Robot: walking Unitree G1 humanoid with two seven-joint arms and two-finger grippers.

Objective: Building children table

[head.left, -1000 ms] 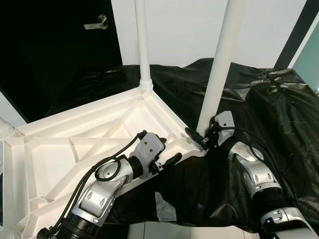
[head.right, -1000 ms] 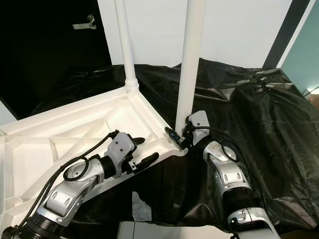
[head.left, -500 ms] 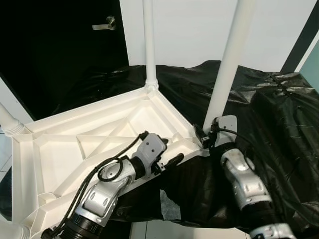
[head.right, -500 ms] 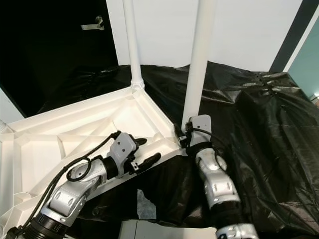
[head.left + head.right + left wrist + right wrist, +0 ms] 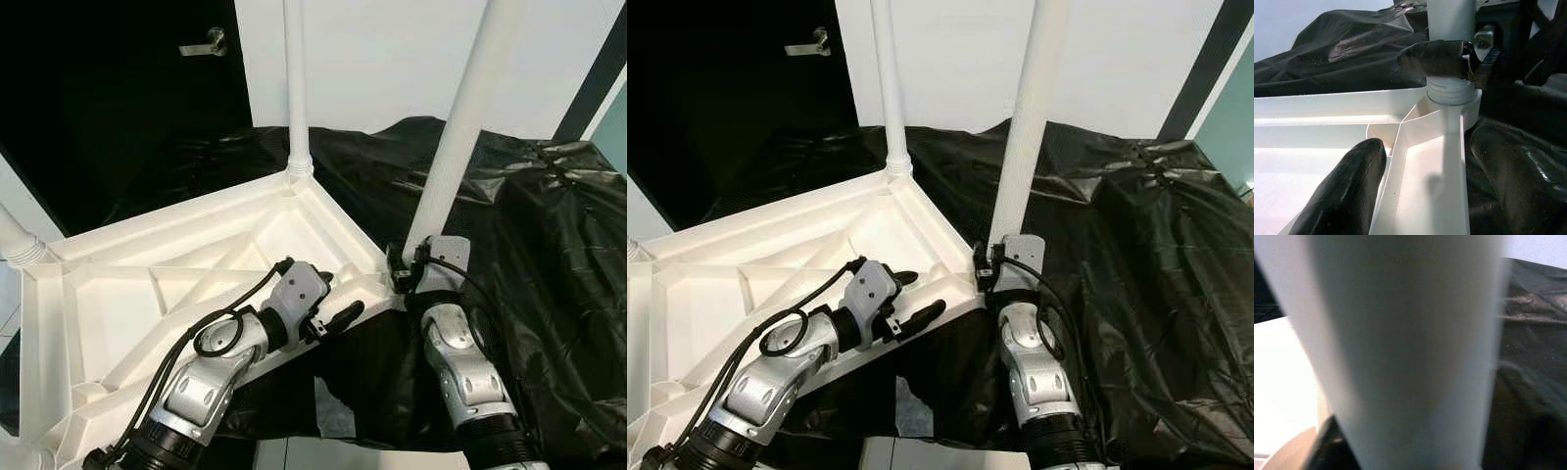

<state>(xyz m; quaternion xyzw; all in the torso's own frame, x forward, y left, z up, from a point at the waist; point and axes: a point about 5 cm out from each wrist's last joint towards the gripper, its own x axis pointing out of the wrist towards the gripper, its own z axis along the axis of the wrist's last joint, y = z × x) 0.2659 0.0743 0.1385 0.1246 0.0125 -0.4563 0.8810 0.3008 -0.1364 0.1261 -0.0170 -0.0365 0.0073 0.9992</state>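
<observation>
Black plastic sheet (image 5: pixel 549 225) covers the work table, with a white wall behind. On it lies the white table top (image 5: pixel 137 284), upside down, with one leg (image 5: pixel 294 88) standing at its far corner. The right gripper (image 5: pixel 986 266) is closed around the bottom of the near leg (image 5: pixel 460 127). That leg tilted less a moment ago; the right arm has swung nearer, so it is likely being screwed in. The left gripper (image 5: pixel 338 305) is open, its fingers (image 5: pixel 1347 191) on both sides of the rim, steadying it.
</observation>
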